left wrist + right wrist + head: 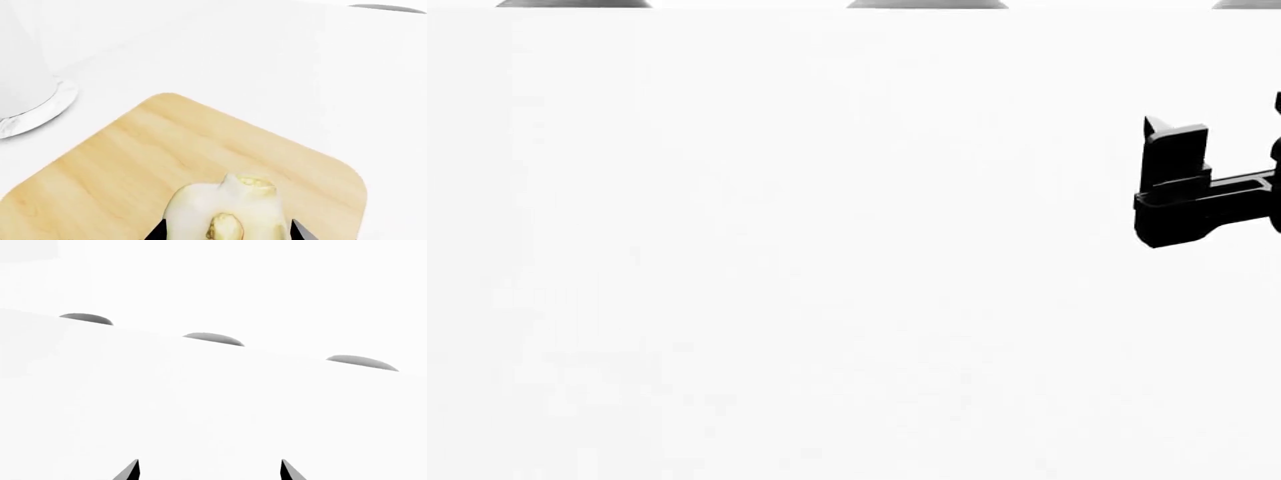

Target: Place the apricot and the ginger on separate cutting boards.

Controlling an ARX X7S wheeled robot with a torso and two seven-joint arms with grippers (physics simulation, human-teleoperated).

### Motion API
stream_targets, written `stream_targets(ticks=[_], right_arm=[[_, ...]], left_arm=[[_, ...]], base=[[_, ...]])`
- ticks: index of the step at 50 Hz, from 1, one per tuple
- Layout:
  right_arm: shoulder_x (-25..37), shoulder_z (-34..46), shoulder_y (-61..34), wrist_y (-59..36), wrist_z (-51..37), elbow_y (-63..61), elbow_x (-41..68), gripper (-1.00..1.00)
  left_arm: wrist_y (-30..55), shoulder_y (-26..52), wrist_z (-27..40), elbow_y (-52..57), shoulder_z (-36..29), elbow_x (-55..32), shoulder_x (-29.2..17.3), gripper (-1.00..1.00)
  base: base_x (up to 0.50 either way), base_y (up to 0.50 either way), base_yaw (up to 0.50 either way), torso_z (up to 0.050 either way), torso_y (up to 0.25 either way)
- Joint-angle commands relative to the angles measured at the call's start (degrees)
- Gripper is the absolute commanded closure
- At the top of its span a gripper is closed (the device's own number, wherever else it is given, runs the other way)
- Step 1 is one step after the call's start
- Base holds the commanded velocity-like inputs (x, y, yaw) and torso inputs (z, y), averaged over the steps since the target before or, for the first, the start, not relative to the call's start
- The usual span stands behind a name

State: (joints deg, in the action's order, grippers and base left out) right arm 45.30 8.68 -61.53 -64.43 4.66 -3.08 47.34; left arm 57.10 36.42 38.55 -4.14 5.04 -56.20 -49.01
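Ginger (227, 212) sits low in the left wrist picture, at the bottom edge right of centre, knobby and pale with an orange-brown patch facing the camera. Dark tips of the left gripper (227, 232) poke in on either side of it, tight against its flanks, so the fingers look pinched on the root. Under it lies the cutting board (133, 165), warm wood grain running diagonally, its rounded corner at the upper middle of the frame and another rounded corner at the right edge. Whether the root touches the board or hangs just above, I cannot tell. Upper left, a white cylinder (20, 70) on a marbled round base stands just off the board's edge. White counter (300, 65) spreads wide across the upper right.

Over to the head picture: almost all blank white surface, with the right gripper (1174, 190) a black block at the right edge.

Right wrist picture: two dark fingertips (130, 471) spread well apart at the bottom, nothing between them, three grey ovals (213, 338) strung across the pale surface above.
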Motion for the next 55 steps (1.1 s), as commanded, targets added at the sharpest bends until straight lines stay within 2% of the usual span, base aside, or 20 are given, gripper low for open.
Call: stream_targets(ticks=[1,3,9,10,13,22,25,42,43,44,45,46,53,55], right_arm=[[0.06,0.04,0.03,-0.13,-0.12,0.01,0.22,-1.00],[0.06,0.00,0.07,-0.25,-0.21,0.04,0.30,-1.00],[0.07,-0.01,0.12,-0.13,-0.15,0.01,0.44,-1.00],[0.08,0.04,0.07,-0.14,-0.15,0.00,0.42,-1.00],[0.05,0.01,0.06,-0.22,-0.24,0.05,0.51,-1.00],[0.12,0.08,0.09,-0.22,-0.27,0.03,0.64,-1.00],[0.12,0.05,0.11,-0.24,-0.29,0.00,0.74,-1.00],[0.05,-0.12,0.12,-0.07,-0.46,-0.01,1.10,-1.00],[0.05,-0.07,0.05,-0.06,-0.42,0.01,1.09,-1.00],[0.03,0.42,-0.40,3.52,1.31,-0.50,-0.34,-1.00],[-0.04,0.51,-0.68,4.04,1.75,-0.43,-0.45,-1.00],[-0.08,0.49,-0.76,4.14,1.80,-0.44,-0.43,-1.00],[-1.33,-1.53,-1.76,5.34,0.53,0.30,-0.02,-1.00],[-1.57,-1.78,-2.17,5.67,0.28,0.69,-0.16,-1.00]], left_arm=[[0.18,0.68,0.75,-0.76,-0.39,-0.30,0.31,1.00],[-0.24,-0.14,-1.50,-1.75,0.28,-0.38,-1.61,1.00],[0.31,0.07,-0.70,-1.15,0.79,-0.92,-1.69,1.00],[0.67,1.27,0.64,-0.94,0.07,-0.71,-0.50,-1.00],[0.35,-0.14,-1.22,-1.05,1.09,-1.08,-2.39,-1.00],[0.53,1.66,0.87,-0.35,-0.15,-0.34,-0.85,-1.00],[0.49,1.01,0.30,0.11,0.85,-0.84,-2.01,-1.00],[6.49,10.91,1.76,6.93,0.90,-5.44,-5.40,-1.00],[7.00,12.42,1.87,7.26,0.72,-6.10,-5.06,-1.00],[15.35,21.02,1.36,8.54,-6.74,-8.96,-0.99,-1.00],[15.83,29.61,1.50,8.21,-7.83,-8.87,0.21,-1.00],[15.90,34.26,1.24,8.16,-8.01,-8.90,0.16,-1.00],[16.99,45.35,-6.15,6.00,-15.76,-7.23,3.06,-1.00],[17.26,46.14,-6.61,5.75,-16.25,-7.35,3.40,-1.00]], base=[[0.00,0.00,0.00,0.000,0.000],[0.00,0.00,0.00,0.000,0.000],[0.00,0.00,0.00,0.000,0.000],[0.00,0.00,0.00,0.000,0.000],[0.00,0.00,0.00,0.000,0.000],[0.00,0.00,0.00,0.000,0.000],[0.00,0.00,0.00,0.000,0.000],[0.00,0.00,0.00,0.000,0.000],[0.00,0.00,0.00,0.000,0.000],[0.00,0.00,0.00,0.000,0.000],[0.00,0.00,0.00,0.000,0.000],[0.00,0.00,0.00,0.000,0.000],[0.00,0.00,0.00,0.000,0.000],[0.00,0.00,0.00,0.000,0.000]])
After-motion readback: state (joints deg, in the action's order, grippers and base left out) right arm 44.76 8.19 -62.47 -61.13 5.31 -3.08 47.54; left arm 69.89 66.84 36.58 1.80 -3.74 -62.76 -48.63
